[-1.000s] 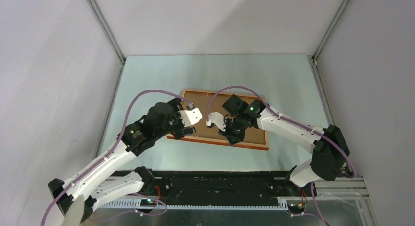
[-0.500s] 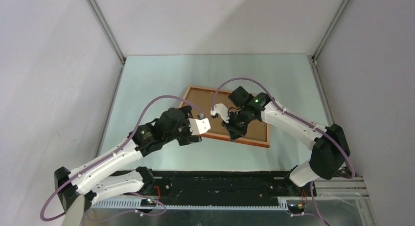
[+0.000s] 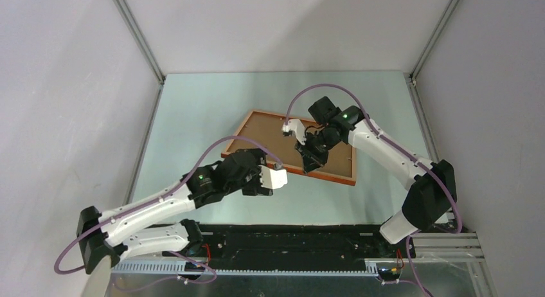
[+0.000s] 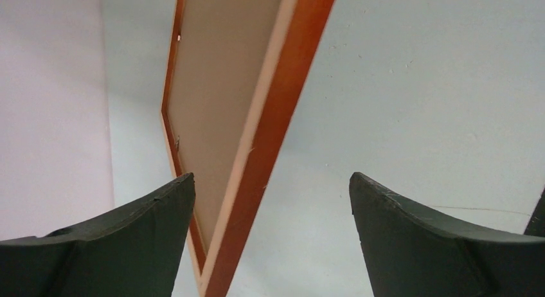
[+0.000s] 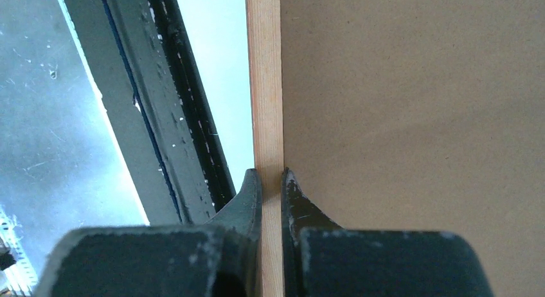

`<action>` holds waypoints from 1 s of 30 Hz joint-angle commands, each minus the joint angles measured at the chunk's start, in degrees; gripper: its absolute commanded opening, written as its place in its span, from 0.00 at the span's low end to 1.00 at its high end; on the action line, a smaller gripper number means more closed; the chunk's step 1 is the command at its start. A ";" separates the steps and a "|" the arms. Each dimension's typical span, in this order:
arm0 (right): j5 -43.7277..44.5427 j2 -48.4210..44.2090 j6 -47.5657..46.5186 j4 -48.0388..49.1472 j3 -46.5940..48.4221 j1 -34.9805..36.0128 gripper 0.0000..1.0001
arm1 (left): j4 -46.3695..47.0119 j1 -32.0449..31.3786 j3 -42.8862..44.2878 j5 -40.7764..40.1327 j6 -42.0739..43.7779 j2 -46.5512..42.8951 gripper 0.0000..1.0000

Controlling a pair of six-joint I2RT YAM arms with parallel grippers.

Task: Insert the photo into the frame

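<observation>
The frame (image 3: 331,177) lies near the middle of the tabletop (image 3: 212,104), a little toward the right edge and turned askew to it. It is back-side up, with the brown backing board (image 3: 263,133) filling it. The photo itself is not visible (it may sit under the board, but nothing shows that).

The right gripper (image 5: 268,175) has its 2 fingers pinched together on the narrow moulding of the frame's near long side. A grip on the rail rather than the board probably serves to steady or turn the whole frame. Whether that side is raised off the tabletop I cannot tell.

The left gripper (image 4: 270,181) hovers off the frame's near-left corner with its jaws wide apart and holding nothing, likely kept clear and ready to help.
</observation>
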 commanded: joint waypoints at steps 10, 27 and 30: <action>-6.99 0.58 0.57 -3.59 5.87 -3.44 0.00 | 7.34 -2.80 4.84 -5.52 4.62 11.56 0.69; -7.64 -0.19 0.44 -3.62 5.23 -4.23 0.00 | 8.50 -3.93 6.54 -7.59 4.40 15.25 0.47; -7.46 -0.48 0.41 -3.58 5.06 -4.29 0.00 | 8.45 -4.03 6.76 -7.69 4.36 15.95 0.42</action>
